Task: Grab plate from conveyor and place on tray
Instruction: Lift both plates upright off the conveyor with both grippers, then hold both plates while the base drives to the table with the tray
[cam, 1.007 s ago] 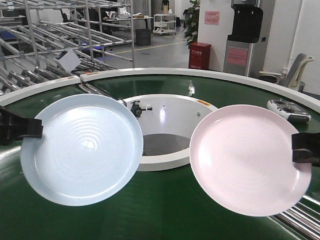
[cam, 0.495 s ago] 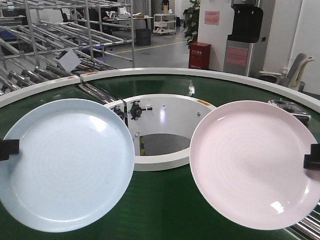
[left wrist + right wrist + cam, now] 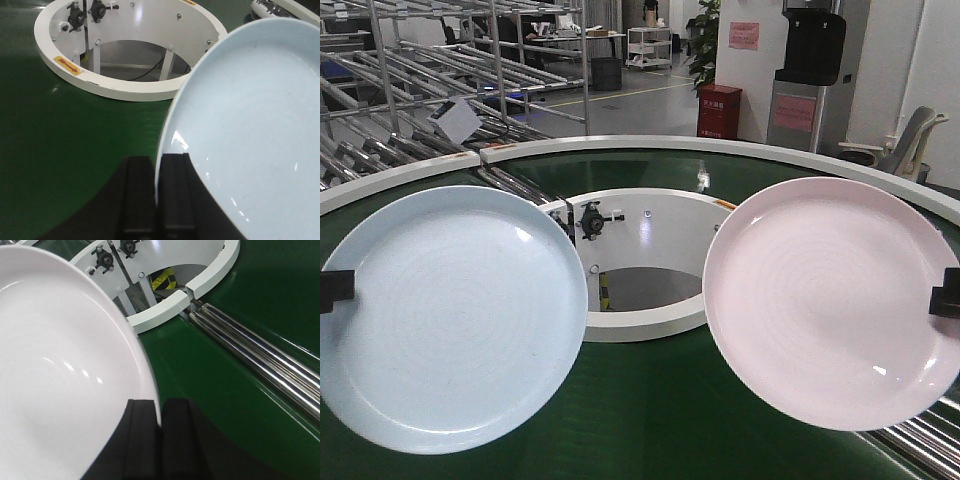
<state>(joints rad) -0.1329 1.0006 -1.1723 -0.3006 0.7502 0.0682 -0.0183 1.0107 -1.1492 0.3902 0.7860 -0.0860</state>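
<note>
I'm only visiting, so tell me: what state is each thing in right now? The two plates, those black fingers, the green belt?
blue plate: pinched at its rim, raised off the belt, tilted.
pink plate: pinched at its rim, raised off the belt, tilted.
left fingers: shut on the blue plate.
right fingers: shut on the pink plate.
conveyor: lies beneath both plates; cannot tell if it is running.
</note>
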